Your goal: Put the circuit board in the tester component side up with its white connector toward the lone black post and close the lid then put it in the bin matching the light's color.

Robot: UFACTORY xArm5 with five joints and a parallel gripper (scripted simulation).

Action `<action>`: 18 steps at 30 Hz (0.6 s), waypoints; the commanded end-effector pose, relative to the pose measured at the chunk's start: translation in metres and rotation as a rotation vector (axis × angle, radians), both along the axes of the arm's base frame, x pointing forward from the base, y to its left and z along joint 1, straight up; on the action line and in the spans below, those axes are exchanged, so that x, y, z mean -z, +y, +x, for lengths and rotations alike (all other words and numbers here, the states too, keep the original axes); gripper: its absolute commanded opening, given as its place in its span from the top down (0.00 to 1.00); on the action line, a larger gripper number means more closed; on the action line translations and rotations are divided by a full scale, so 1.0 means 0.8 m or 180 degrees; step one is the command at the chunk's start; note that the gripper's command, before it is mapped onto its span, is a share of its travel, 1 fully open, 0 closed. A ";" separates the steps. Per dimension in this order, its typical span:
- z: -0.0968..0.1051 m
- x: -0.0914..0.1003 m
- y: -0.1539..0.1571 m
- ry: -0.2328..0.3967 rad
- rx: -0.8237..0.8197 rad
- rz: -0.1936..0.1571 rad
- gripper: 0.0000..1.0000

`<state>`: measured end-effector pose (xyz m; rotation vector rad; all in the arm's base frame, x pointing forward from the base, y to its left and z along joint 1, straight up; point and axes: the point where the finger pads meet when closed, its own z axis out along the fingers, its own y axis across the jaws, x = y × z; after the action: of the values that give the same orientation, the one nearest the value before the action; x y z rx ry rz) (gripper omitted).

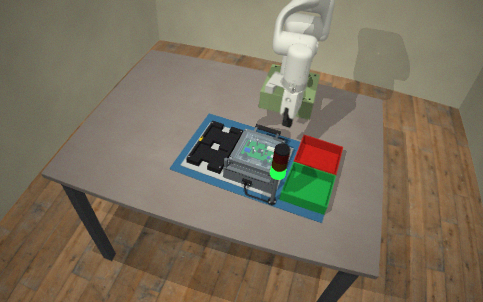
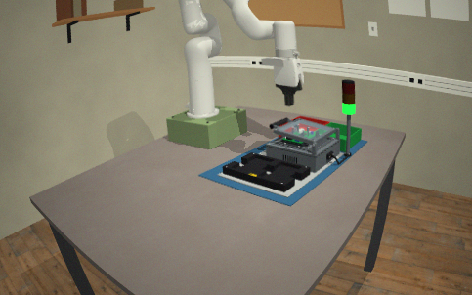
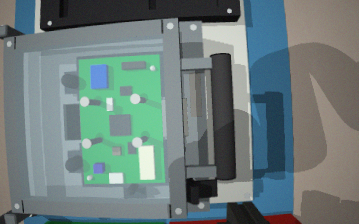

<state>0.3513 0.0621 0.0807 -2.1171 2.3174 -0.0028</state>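
Observation:
The green board point(image 1: 258, 150) point(image 3: 120, 105) lies component side up in the grey tester point(image 1: 243, 176) point(image 2: 303, 157), under the clear lid point(image 2: 286, 129) point(image 3: 173, 120). Its cream-white connector point(image 3: 146, 162) is at its lower right in the wrist view. Small pin tips show at two opposite corners. The hook's black tab point(image 3: 202, 190) is beside the lid's handle point(image 3: 223, 115) point(image 1: 268, 130); whether it holds the lid is unclear. The signal light point(image 1: 278, 172) point(image 2: 348, 108) is green. My gripper point(image 1: 287, 122) point(image 2: 289, 103) point(image 3: 244, 214) is shut and empty, high above the handle side.
The green bin point(image 1: 308, 189) point(image 2: 354, 134) and red bin point(image 1: 319, 156) point(image 3: 280, 219) stand beside the tester, on the side opposite the black tray point(image 1: 223, 138) point(image 2: 278, 179) point(image 3: 140, 15). The light's thin pole point(image 2: 349, 139) rises near the green bin, with a cable at its foot.

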 end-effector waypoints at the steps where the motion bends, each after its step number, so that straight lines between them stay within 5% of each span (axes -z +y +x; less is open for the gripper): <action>1: 0.002 -0.001 0.000 -0.0011 -0.0114 0.0001 1.00; 14: 0.002 -0.001 0.000 -0.0011 -0.0145 0.0001 1.00; 15: 0.002 -0.001 0.000 -0.0011 -0.0145 0.0001 0.72; 18: 0.002 -0.001 0.000 -0.0011 -0.0145 0.0001 0.72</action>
<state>0.3513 0.0621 0.0807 -2.1691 2.2688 -0.0028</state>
